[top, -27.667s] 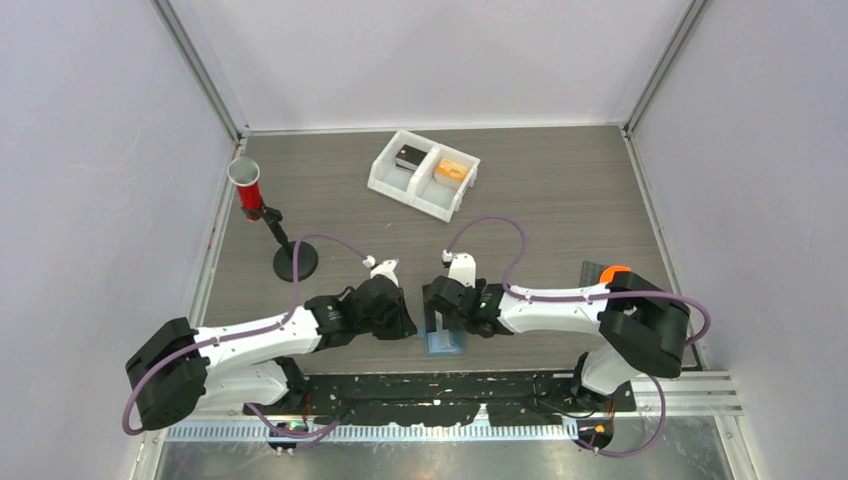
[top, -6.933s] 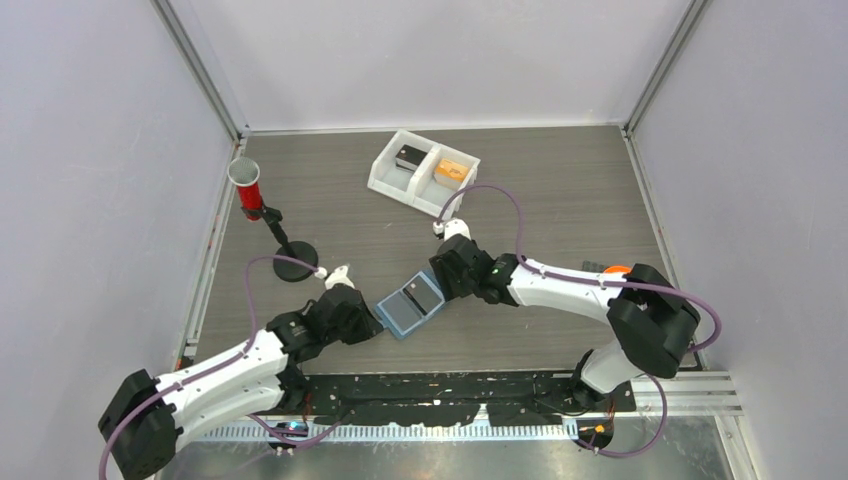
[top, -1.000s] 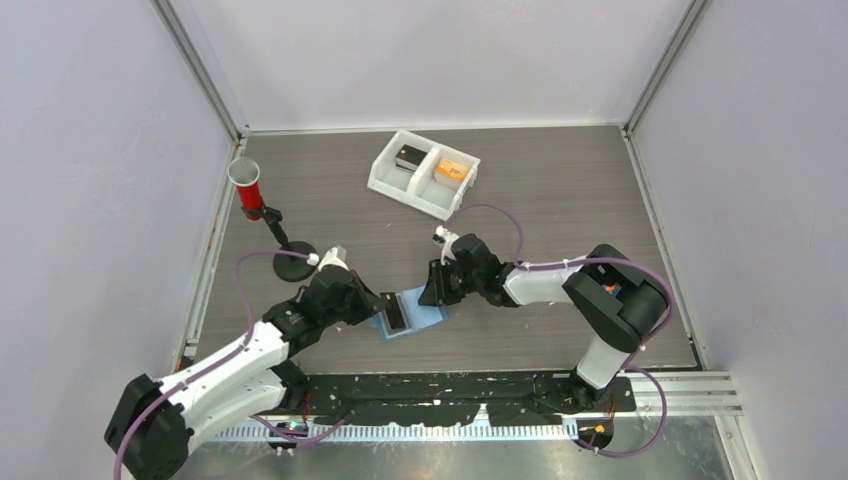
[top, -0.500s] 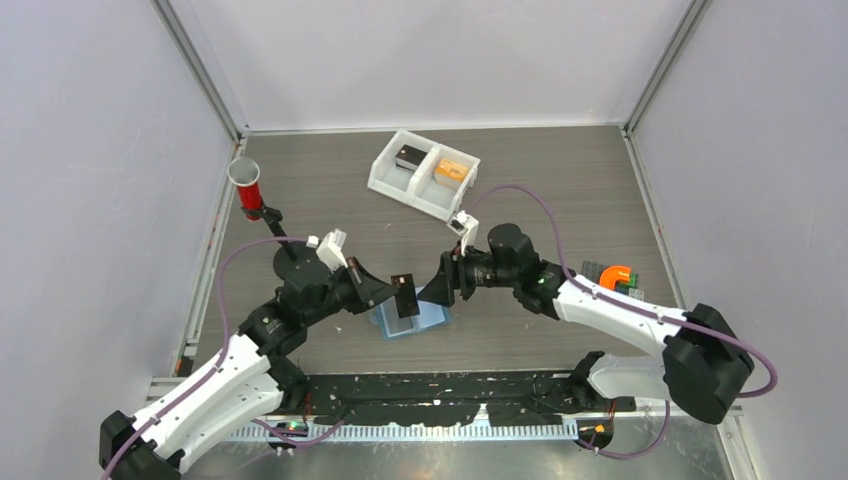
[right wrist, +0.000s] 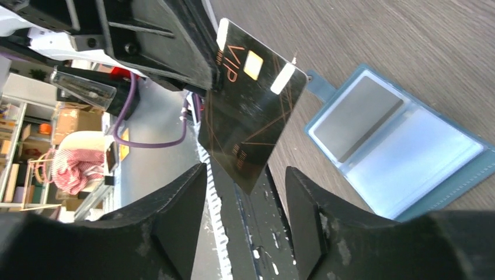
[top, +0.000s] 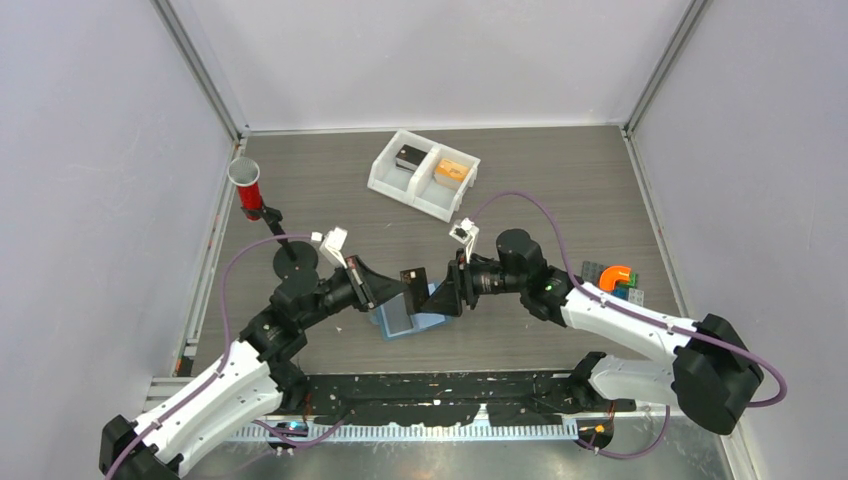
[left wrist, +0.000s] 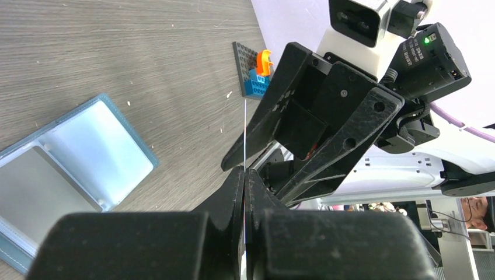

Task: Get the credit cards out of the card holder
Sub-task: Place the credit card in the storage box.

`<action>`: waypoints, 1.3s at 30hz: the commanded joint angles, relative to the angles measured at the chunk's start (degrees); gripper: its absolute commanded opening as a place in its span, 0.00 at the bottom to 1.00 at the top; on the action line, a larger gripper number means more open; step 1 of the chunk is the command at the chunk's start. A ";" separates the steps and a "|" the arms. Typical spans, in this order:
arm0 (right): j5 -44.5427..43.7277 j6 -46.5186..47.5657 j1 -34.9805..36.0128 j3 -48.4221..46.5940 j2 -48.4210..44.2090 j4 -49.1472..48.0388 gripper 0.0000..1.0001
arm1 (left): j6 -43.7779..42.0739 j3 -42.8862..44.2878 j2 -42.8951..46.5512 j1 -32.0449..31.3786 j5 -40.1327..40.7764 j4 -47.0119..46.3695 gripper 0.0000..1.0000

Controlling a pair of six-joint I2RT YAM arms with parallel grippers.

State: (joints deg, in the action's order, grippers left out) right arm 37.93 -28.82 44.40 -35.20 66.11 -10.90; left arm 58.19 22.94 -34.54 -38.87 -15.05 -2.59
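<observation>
Your left gripper is clamped on a credit card; your right gripper, jaws spread wide, faces it above the open card holder.

White tray, red cup, toy bricks

Looks like a robot lab, not a home. Boxed in by plain pale walls with metal posts in the upper corners of the top view. A grey wood-look table inside. Bolted to a black metal plate along the bottom edge: a white robot arm at lower left and a second arm at lower right, both strung with purple cable. Far left of the right wrist view: blurry shelves with boxes and a striped cloth, like a workroom.
</observation>
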 commanded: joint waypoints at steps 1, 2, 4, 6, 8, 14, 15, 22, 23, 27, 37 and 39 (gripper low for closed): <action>4.09 -1.70 -0.02 -0.04 -1.73 -5.23 0.52 | 0.34 -0.35 -0.38 0.16 -2.37 -6.73 0.00; 4.39 -1.73 -0.02 -0.04 -1.75 -5.44 0.49 | 0.42 -0.47 -0.50 0.25 -2.62 -7.22 0.00; 5.11 -1.87 -0.02 0.00 -1.88 -5.78 0.40 | 0.80 -0.82 -0.59 0.22 -2.99 -8.31 0.00; 5.42 -1.87 -0.02 0.18 -2.05 -6.06 0.27 | 0.95 -0.96 -0.51 0.27 -3.26 -8.65 0.01; 5.77 -1.58 -0.02 0.48 -2.41 -6.09 0.15 | 0.93 -0.92 -0.34 0.28 -3.62 -8.30 0.10; 9.13 2.52 -0.02 0.87 -4.60 -1.71 0.05 | -5.11 4.34 1.67 0.27 -5.22 5.85 0.44; 9.95 3.35 -0.02 1.08 -4.86 -1.30 0.05 | -6.93 6.44 1.82 0.22 -5.36 9.02 0.46; 15.99 9.35 0.63 1.58 -8.16 5.47 0.05 | -18.18 16.76 -2.66 0.24 -11.50 26.75 0.48; 16.14 9.55 0.89 1.51 -8.22 6.07 0.05 | -19.15 17.53 -3.48 0.27 -13.08 27.09 0.48; 17.13 9.57 2.13 1.12 -6.71 6.24 0.05 | -21.65 19.72 -6.38 0.28 -20.31 25.84 0.46; 15.84 9.61 5.05 0.54 -4.55 5.98 0.05 | -28.53 24.17 -11.05 0.29 -22.21 32.77 0.35; 15.84 9.70 5.30 0.30 -4.25 6.02 0.05 | -28.62 23.94 -11.16 0.25 -22.46 32.25 0.30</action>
State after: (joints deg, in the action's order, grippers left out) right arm 53.21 -20.03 49.06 -33.82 61.54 -4.19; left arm 32.67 44.75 -45.58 -38.72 -34.83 28.34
